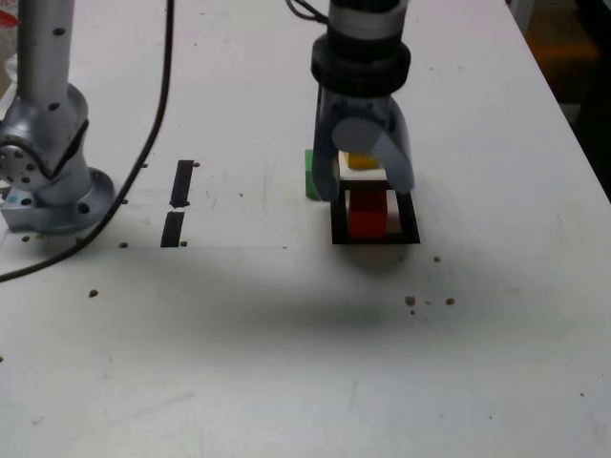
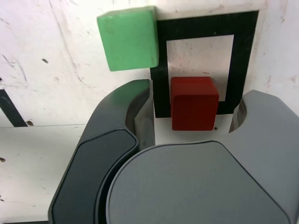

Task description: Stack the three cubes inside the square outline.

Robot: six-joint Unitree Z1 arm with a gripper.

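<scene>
red cube ungripped; gripper wide open above it.

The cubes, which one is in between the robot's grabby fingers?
None of them: the red cube is below the gap between the open gripper's fingers. The green cube and yellow cube are outside that gap.

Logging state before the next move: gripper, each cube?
gripper: open
red cube: unheld, below the jaws, at the square outline
green cube: unheld, outside the outline, beside a corner
yellow cube: unstacked, partly hidden by the gripper
</scene>
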